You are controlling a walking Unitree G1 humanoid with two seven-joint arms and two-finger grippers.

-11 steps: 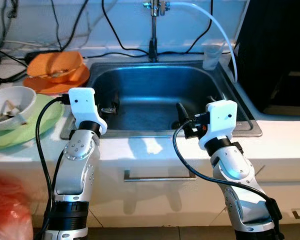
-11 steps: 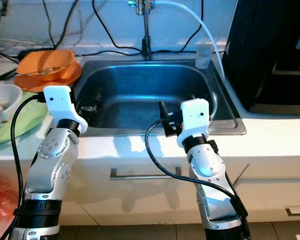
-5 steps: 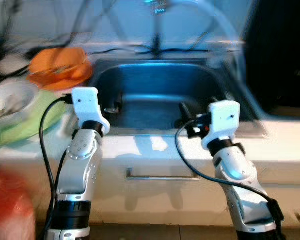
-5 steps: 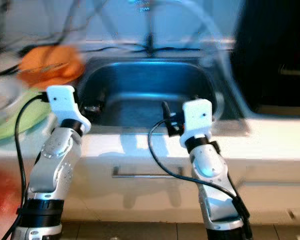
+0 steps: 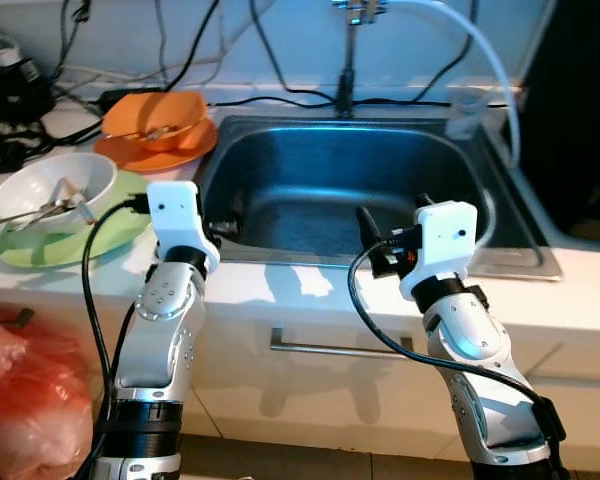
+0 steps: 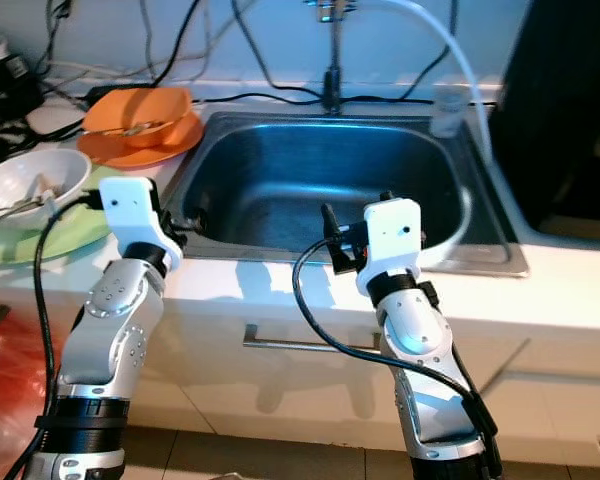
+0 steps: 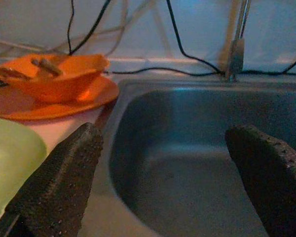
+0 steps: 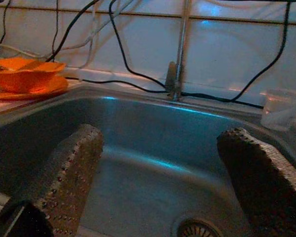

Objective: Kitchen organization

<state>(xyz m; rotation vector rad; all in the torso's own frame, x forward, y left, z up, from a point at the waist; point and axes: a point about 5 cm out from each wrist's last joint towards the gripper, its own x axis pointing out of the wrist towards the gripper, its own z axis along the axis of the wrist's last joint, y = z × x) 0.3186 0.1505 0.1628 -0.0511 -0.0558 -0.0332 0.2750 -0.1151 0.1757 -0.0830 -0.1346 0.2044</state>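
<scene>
At nine o'clock from the sink we have the dishes that need sorting: a white bowl [image 5: 48, 185] with utensils lying in it, sitting on a green plate [image 5: 75, 222], and at about eleven o'clock an orange bowl [image 5: 161, 113] stacked on an orange plate [image 5: 155, 150] with a utensil across it. A red plastic bag [image 5: 25, 395] bulges at the seven o'clock corner of our head view, below the counter edge.

Our left gripper [image 7: 163, 182] hovers over the front left rim of the steel sink [image 5: 500, 215], fingers spread wide and holding nothing; the wrist view looks past them to the orange stack just beside the basin. Our right gripper [image 8: 163, 182] hangs over the front rim nearer the middle, its fingers likewise parted and empty, pointing at the drain [image 8: 197, 228] and the faucet [image 5: 348, 55] at twelve o'clock. A clear plastic cup [image 5: 465, 115] stands at the back right corner of the sink, under a white hose [image 5: 495, 60].

We judge that nothing is gathered yet, and the nearest job is the orange stack or the white bowl, both on our left. To do it well, we should swing the left arm toward ten o'clock, come in level with the bowl's rim, and pinch one wall of it rather than the loose utensils. We should also mind the black cables [image 5: 270, 95] trailing behind the dishes.
</scene>
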